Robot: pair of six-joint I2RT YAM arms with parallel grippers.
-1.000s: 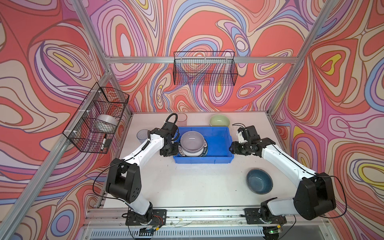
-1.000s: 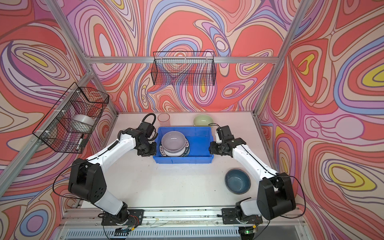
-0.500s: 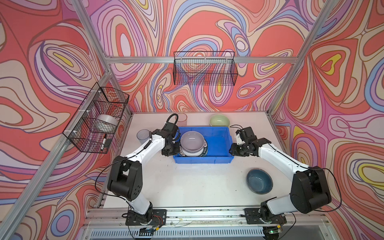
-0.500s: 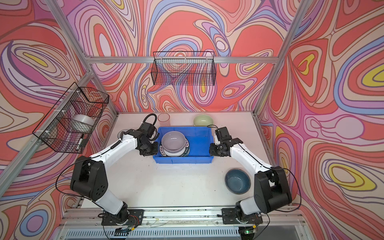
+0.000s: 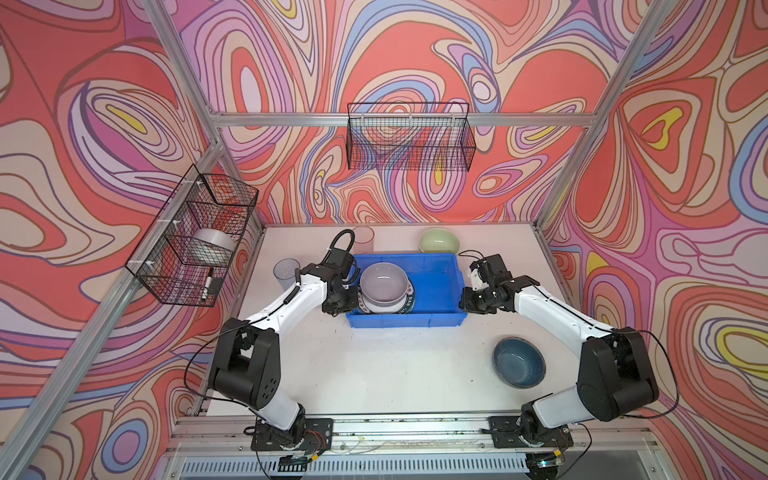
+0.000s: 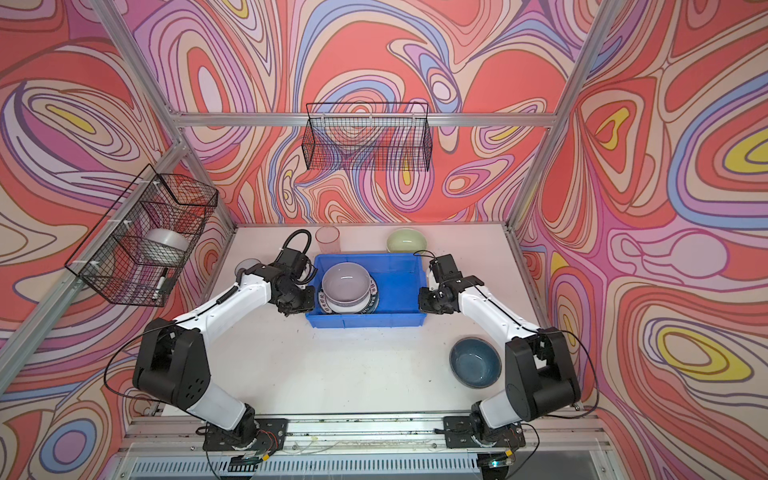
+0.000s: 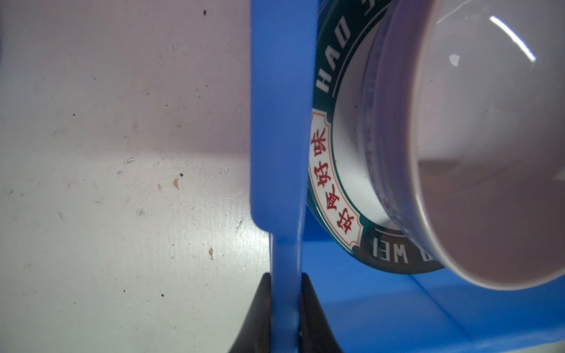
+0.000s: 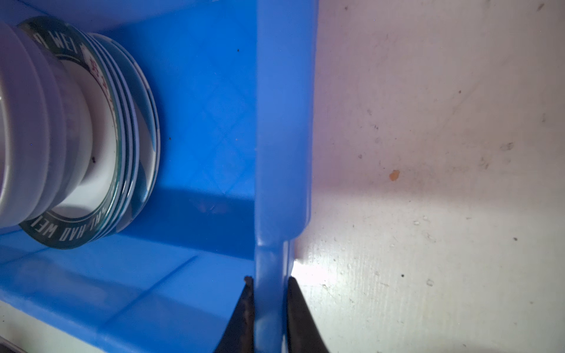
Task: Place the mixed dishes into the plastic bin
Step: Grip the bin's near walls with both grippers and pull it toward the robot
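The blue plastic bin point(image 5: 436, 286) point(image 6: 395, 291) sits mid-table. It holds a grey bowl point(image 5: 382, 282) stacked on the lettered-rim plate point(image 7: 324, 171), with the striped plate point(image 8: 143, 128) beneath. My left gripper point(image 5: 347, 305) point(image 7: 286, 275) is shut on the bin's left wall point(image 7: 281, 122). My right gripper point(image 5: 465, 301) point(image 8: 267, 278) is closing on the right wall point(image 8: 284, 122). Outside the bin stand a pale green bowl point(image 5: 438, 241), a dark blue bowl point(image 5: 518, 361), a blue tumbler point(image 5: 286, 272) and a pink tumbler point(image 5: 363, 239).
A black wire basket point(image 5: 195, 237) on the left wall holds a white bowl and a marker. Another wire basket point(image 5: 409, 137) hangs on the back wall. The pink tumbler and green bowl stand close behind the bin's back rim.
The left gripper has closed onto the bin's left wall and the right one is still closing on the right wall, after both stood open around them a second ago. The bin and dishes have not moved.
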